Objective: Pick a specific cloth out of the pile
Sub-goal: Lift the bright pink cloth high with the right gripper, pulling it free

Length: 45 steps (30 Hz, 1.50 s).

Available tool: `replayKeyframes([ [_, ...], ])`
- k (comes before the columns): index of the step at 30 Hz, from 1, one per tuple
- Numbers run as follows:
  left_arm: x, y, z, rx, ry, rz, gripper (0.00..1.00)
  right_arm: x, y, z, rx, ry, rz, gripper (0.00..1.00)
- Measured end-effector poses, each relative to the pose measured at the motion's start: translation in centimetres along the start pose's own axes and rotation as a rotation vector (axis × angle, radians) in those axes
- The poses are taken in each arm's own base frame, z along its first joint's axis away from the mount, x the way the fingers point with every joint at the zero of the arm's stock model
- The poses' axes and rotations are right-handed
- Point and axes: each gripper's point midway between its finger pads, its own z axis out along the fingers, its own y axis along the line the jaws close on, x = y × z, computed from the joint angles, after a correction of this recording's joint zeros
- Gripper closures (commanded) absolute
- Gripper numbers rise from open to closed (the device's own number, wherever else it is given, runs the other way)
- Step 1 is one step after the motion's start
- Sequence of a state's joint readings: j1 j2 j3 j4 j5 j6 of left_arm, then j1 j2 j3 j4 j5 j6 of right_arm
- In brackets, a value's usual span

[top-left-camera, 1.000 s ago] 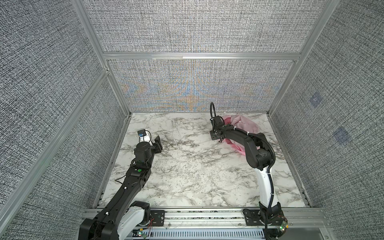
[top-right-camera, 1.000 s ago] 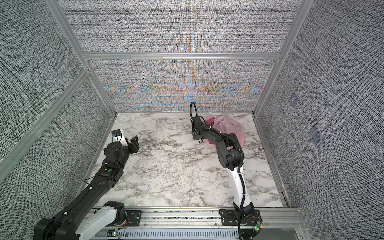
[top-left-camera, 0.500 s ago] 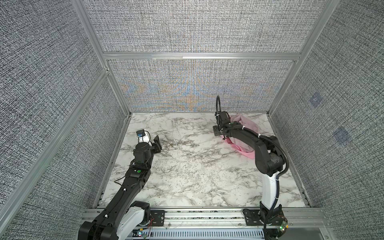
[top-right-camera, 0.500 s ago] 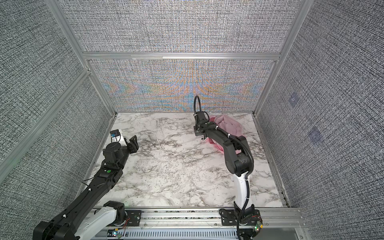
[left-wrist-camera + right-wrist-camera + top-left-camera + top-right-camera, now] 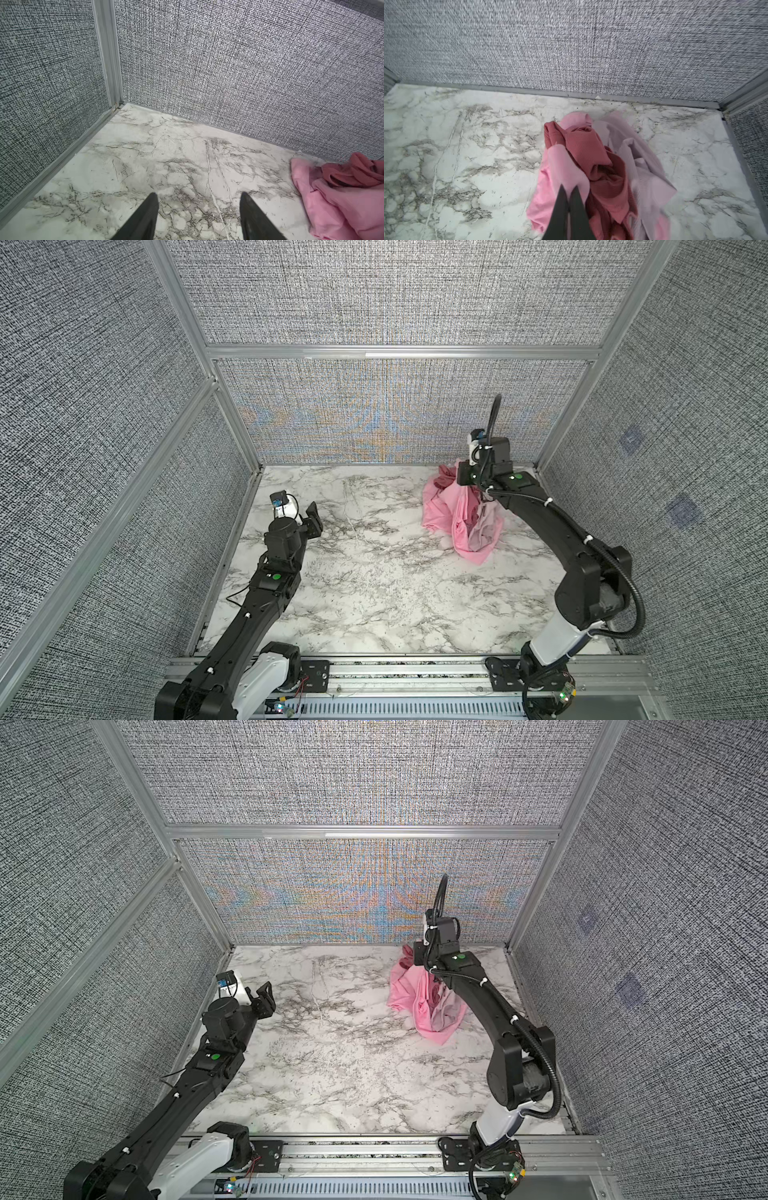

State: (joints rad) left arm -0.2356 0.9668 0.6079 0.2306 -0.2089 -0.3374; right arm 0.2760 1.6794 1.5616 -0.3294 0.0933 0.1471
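The cloth [image 5: 560, 164], bright bubblegum pink, is pinched in a fold between the fingers of my right gripper [image 5: 569, 188], which is shut on it. In both top views the cloth [image 5: 442, 510] [image 5: 409, 996] drapes from under the right wrist [image 5: 486, 464] down to the marble table near the back right corner. The pile's rose-red cloth [image 5: 583, 145] and pale dusty-pink cloth [image 5: 639, 166] are bunched against it. My left gripper [image 5: 312, 516] [image 5: 198, 195] hovers open over the left side of the table, holding nothing. The cloth [image 5: 336, 207] shows at the edge of the left wrist view.
The marble table [image 5: 374, 572] is walled by grey fabric panels with aluminium frame posts [image 5: 552, 439]. The back wall [image 5: 591, 52] and right corner stand close behind the pile. A metal rail [image 5: 395, 668] runs along the front edge.
My right gripper has shut on the bright pink cloth, then risen and moved right toward the back corner, drawing the cloths up with it. The left arm has stayed put.
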Motion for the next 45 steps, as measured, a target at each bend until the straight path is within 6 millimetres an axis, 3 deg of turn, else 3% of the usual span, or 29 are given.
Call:
replayKeyframes([
  [8,-0.7,-0.6,0.7,0.01,0.002,0.001,0.36,-4.9,-0.9,-4.5,-0.056,-0.117,0.047,1.0],
  [15,-2.3,-1.0,0.5,0.015,-0.016,0.004,0.36,-9.0,1.0,-7.9,-0.165,-0.196,0.047,1.0],
  [26,-5.6,-1.6,-1.2,0.028,-0.071,-0.008,0.36,-16.9,7.1,-16.6,-0.545,-0.355,0.054,1.0],
  [35,-7.0,-1.6,-2.0,0.015,-0.079,-0.01,0.36,-20.7,11.0,-23.2,-0.836,-0.434,0.051,1.0],
  [45,-11.2,-2.2,-4.5,0.023,-0.129,-0.033,0.36,-22.5,17.3,-25.7,-1.179,-0.41,0.051,1.0],
])
